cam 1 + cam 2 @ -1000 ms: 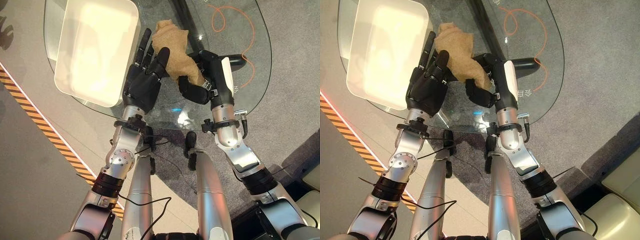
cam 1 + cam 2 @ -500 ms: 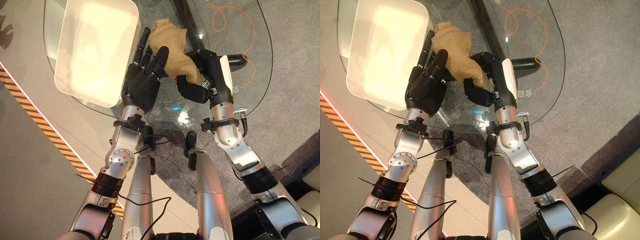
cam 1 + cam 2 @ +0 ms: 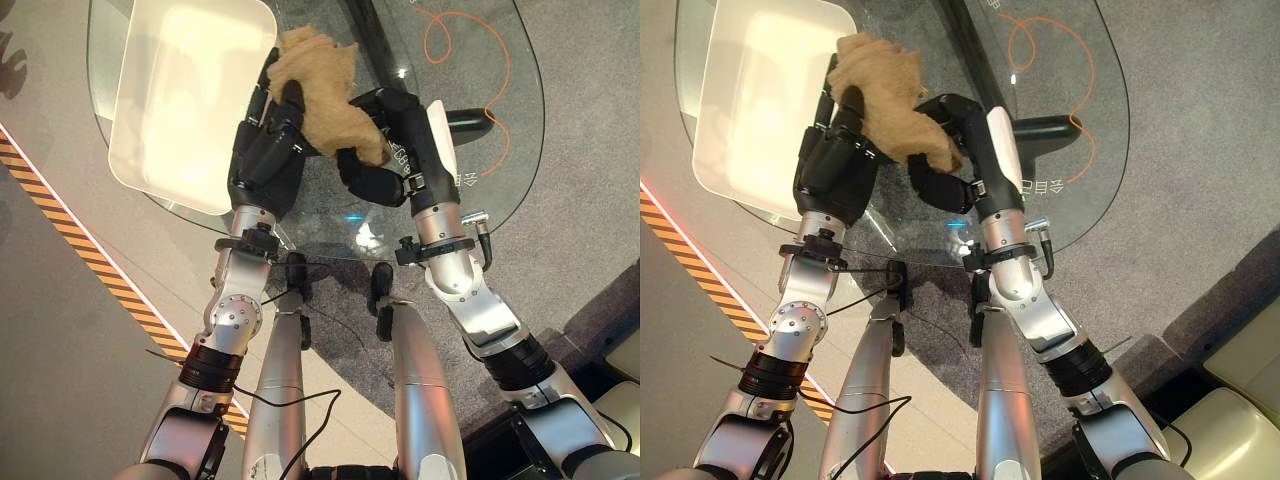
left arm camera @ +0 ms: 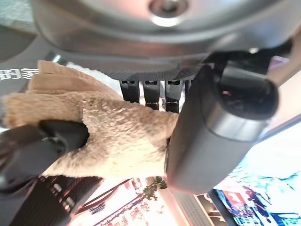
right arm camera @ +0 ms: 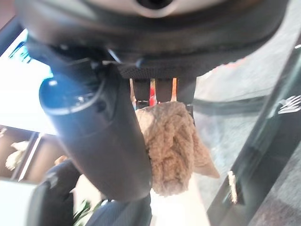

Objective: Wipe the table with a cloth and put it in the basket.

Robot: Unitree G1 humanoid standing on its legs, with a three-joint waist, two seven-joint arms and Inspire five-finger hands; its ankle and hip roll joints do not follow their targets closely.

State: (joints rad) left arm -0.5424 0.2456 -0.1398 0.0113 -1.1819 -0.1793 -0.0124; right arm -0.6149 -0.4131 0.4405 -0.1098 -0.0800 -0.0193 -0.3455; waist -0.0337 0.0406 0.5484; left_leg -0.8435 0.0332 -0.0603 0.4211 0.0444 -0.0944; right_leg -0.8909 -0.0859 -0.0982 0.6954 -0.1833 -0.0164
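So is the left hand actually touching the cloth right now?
Touching. The left wrist view shows the left hand with its thumb pressed into the tan cloth, fingers behind it.

Silver-grey arms, dark hands [image 3: 265,150]

There is one tan cloth [image 3: 325,85], one white basket [image 3: 180,100], one glass desk [image 3: 500,150], one orange line on the glass, and two dark hands, left hand [image 3: 265,155] and right hand [image 3: 385,150].
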